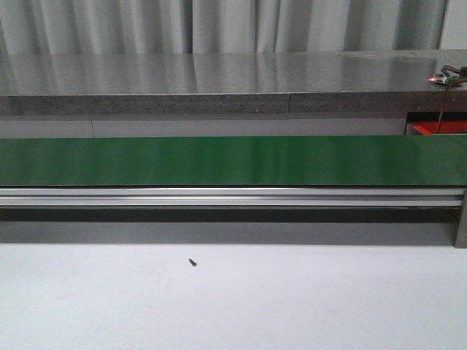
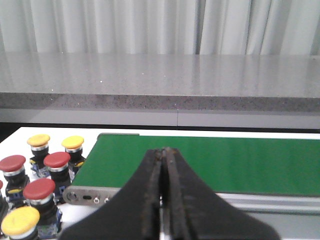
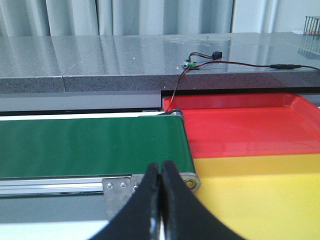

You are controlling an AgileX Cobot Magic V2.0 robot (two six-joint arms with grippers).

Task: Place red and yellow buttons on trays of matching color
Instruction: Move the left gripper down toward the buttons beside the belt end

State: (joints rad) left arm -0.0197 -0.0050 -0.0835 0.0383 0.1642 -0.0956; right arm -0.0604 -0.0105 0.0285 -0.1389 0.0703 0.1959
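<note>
Sorting not begun — green conveyor belt point(image 1: 233, 160) bare.
Both end effectors, left point(image 2: 165, 200) and right point(image 3: 161, 200), clenched empty — release the left squarely over one red-capped plastic push button point(image 2: 56, 160).

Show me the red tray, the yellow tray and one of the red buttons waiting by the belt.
red tray point(image 3: 250, 132): right wrist view, on its bare floor.
yellow tray point(image 3: 265, 200): right wrist view, on its bare floor.
red button point(image 2: 56, 159): left wrist view, on its red cap, beside the belt's end.

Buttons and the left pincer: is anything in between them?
Nothing visible blocks them. The red and yellow buttons stand in a cluster off the end of the green belt, with only open space toward the shut left pincer.
</note>
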